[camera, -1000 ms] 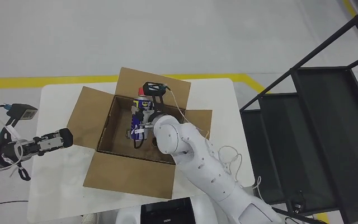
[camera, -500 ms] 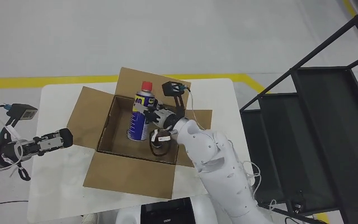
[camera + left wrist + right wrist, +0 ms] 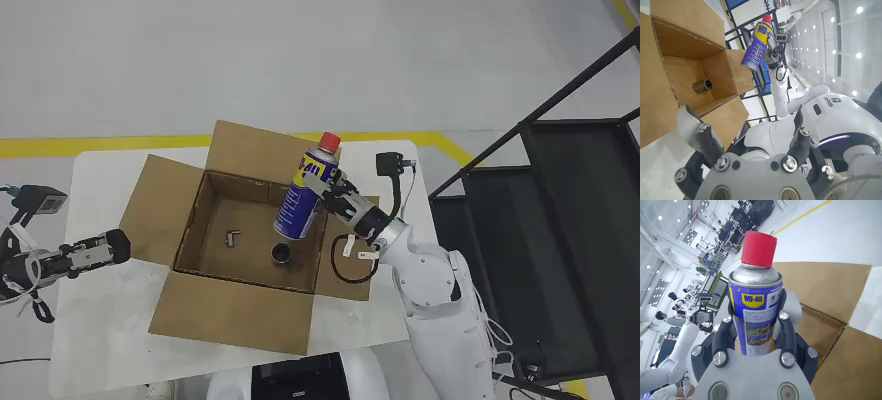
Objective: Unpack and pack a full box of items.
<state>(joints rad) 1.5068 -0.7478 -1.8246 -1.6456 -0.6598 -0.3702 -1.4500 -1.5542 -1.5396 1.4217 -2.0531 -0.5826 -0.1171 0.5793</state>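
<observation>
Right fingers (image 3: 791,308) clamp the red-capped blue metal spray can (image 3: 305,190), tilted clear of the open brown cardboard box (image 3: 240,150) below them, likely for unpacking; left fingers (image 3: 686,123) gape empty.

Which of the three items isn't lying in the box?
The blue spray can: the right pincer holds it aloft, while the metal cylinder and small bent piece lie inside the box.

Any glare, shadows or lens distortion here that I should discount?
Top view: even light, soft shadow inside the box, no glare on the spray can. Left wrist view: wide lens bends straight edges; ceiling lamps show as bright spots. Right wrist view: close lens swells the spray can in the right gripper; dull sheen on its metal shoulder.
</observation>
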